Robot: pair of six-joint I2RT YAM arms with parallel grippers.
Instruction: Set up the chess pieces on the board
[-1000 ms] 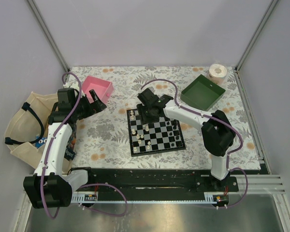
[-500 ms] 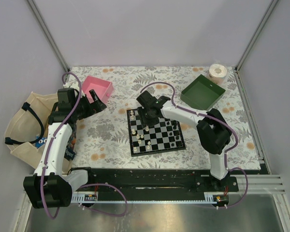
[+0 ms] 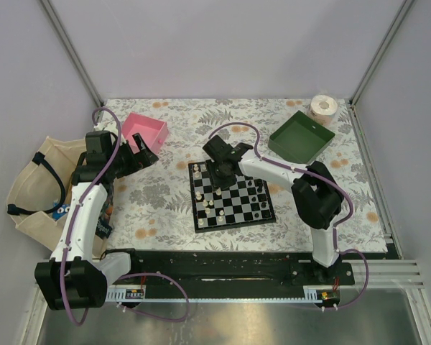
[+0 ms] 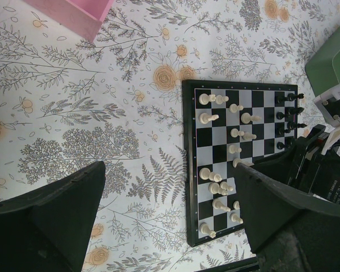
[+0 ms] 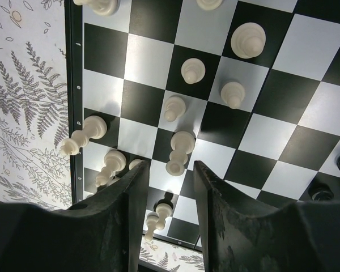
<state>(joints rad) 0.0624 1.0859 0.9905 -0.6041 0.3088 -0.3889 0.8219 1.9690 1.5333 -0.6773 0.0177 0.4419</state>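
The board (image 3: 194,208) lies mid-table on the flowered cloth. Cream chess pieces (image 3: 210,205) stand along its left side and black ones (image 3: 258,194) on its right. My right gripper (image 3: 219,171) hangs over the board's far left part. In the right wrist view its jaws (image 5: 171,167) stand partly apart around a small cream piece (image 5: 161,218), with a gap on each side; other cream pieces (image 5: 180,148) stand just beyond the fingertips. My left gripper (image 3: 145,157) hovers by the pink tray, open wide (image 4: 169,166), with nothing between its fingers.
A pink tray (image 3: 147,129) sits at the back left and a green tray (image 3: 302,136) at the back right, with a tape roll (image 3: 323,106) behind it. A cloth bag (image 3: 36,183) lies off the table's left edge. Metal frame posts stand at the far corners.
The right arm has come down slightly over the board and its jaws have narrowed. The left arm has not moved.
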